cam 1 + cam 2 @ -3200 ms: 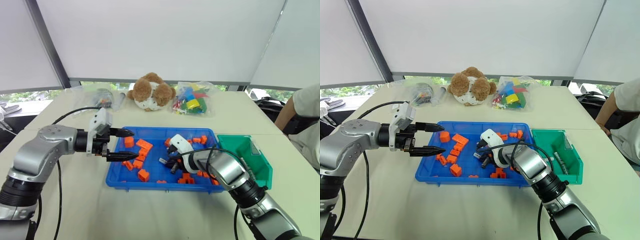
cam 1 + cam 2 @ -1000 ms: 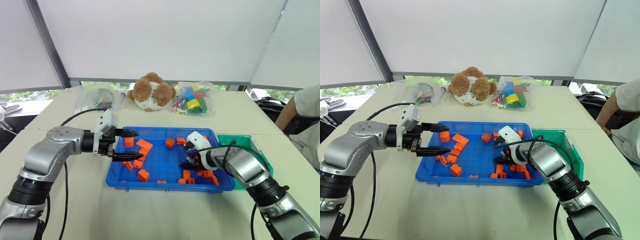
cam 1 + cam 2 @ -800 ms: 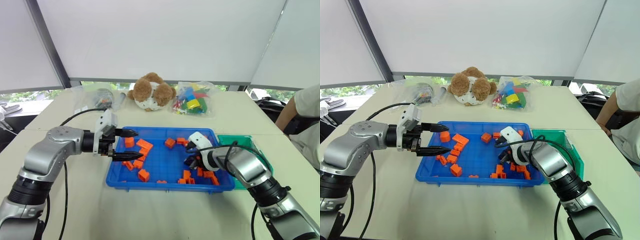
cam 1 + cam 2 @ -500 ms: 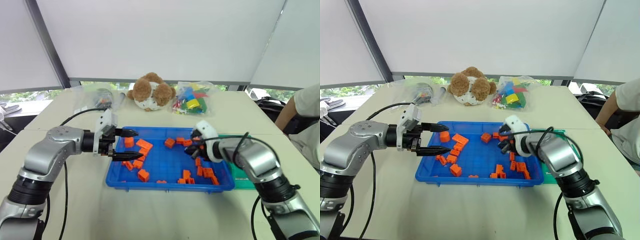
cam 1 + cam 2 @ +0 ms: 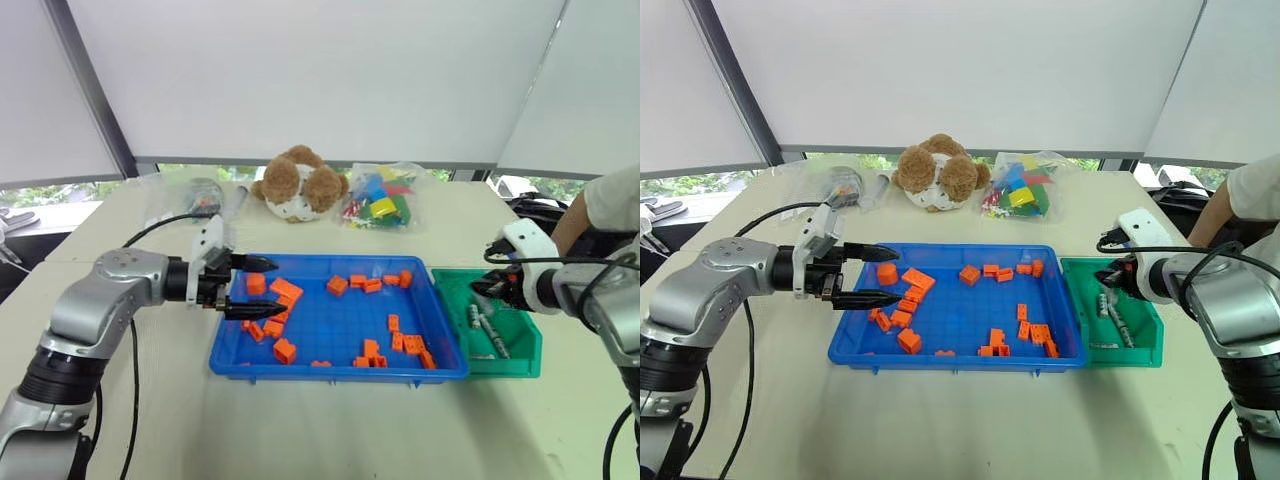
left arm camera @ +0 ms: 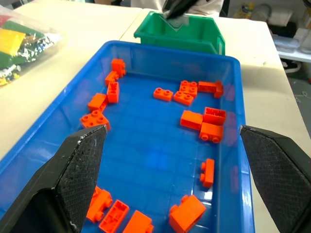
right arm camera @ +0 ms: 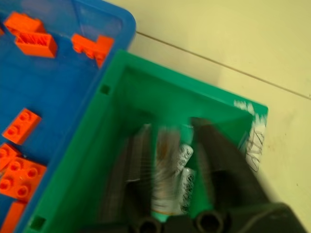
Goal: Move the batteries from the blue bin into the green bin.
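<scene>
The blue bin [image 5: 330, 371] lies mid-table and shows scattered orange blocks. At its right stands the green bin [image 5: 500, 362], with batteries [image 5: 478, 320] lying on its floor. My right gripper [image 5: 480, 288] hovers over the green bin, open. In the right wrist view a blurred battery [image 7: 165, 170] sits loose between the parted fingers [image 7: 218, 165], above other batteries [image 7: 184, 160]. My left gripper [image 5: 280, 288] hangs open and empty over the blue bin's left end, pointing right along it.
A teddy bear [image 5: 298, 183] and a clear bag of coloured blocks [image 5: 382, 198] sit behind the blue bin. More clear bags [image 5: 190, 195] lie at the back left. A person's sleeve [image 5: 615, 200] shows at the right edge, close to my right arm.
My right gripper swung right and up from the blue bin's right end to above the green bin, and its fingers parted. The left gripper has not moved.
</scene>
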Controlling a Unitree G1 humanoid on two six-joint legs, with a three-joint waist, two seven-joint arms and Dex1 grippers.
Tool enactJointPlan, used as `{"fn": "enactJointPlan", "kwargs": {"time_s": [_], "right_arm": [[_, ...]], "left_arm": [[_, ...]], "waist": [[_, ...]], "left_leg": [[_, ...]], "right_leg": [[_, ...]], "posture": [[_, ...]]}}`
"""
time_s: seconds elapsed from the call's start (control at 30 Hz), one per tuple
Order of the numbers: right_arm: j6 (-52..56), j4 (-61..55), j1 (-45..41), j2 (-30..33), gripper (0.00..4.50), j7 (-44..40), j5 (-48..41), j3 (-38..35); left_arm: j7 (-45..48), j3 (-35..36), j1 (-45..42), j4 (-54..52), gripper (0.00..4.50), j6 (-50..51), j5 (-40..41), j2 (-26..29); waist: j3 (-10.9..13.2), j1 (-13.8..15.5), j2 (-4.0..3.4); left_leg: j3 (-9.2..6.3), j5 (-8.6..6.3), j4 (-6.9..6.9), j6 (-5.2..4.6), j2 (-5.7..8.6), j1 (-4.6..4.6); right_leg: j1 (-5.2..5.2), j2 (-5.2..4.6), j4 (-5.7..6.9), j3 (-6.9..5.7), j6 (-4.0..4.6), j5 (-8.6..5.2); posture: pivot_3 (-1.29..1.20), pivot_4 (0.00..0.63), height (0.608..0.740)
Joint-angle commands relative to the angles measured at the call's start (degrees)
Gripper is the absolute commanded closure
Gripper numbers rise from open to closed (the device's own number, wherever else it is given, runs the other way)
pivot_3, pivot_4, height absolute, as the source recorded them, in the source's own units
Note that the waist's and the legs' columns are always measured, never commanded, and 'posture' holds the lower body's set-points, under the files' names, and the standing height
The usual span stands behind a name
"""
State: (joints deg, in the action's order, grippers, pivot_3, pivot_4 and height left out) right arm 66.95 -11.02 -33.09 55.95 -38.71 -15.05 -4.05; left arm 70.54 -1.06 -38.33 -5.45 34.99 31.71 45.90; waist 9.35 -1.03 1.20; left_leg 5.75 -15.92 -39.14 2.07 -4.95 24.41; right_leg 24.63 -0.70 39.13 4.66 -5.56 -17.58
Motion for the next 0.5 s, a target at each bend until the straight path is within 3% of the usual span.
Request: {"fn": "enactJointPlan", "kwargs": {"time_s": [0.03,0.1,0.5], "right_arm": [[-1.29,-1.58,0.38,0.7,0.99,0.1,-0.71,-2.71],[-1.4,-1.91,0.45,0.59,0.02,0.17,-0.98,-3.1],[-7.83,-13.99,0.28,2.3,0.02,-11.06,-11.74,-4.43]], "left_arm": [[0.49,0.75,-1.32,-0.09,0.0,-1.14,-0.17,0.22],[0.66,0.73,-1.48,0.16,0.0,-1.3,-0.24,0.29],[2.32,1.63,-1.5,0.62,0.0,-0.36,0.06,2.3]], "waist": [[0.0,0.19,0.0],[0.0,0.24,0.0],[0.0,0.29,0.0]], "left_leg": [[0.0,0.0,0.0,0.0,0.0,0.01],[0.03,0.0,-0.01,0.0,0.01,0.01],[0.0,0.0,-0.01,0.0,0.0,0.01]], "right_leg": [[0.0,-0.01,0.0,0.0,0.0,0.0],[0.0,-0.02,-0.01,0.01,0.0,0.0],[-0.01,-0.01,-0.01,0.0,0.0,0.0]], "posture": [[0.0,0.15,0.733],[0.0,0.15,0.733],[0.0,0.15,0.733]]}}
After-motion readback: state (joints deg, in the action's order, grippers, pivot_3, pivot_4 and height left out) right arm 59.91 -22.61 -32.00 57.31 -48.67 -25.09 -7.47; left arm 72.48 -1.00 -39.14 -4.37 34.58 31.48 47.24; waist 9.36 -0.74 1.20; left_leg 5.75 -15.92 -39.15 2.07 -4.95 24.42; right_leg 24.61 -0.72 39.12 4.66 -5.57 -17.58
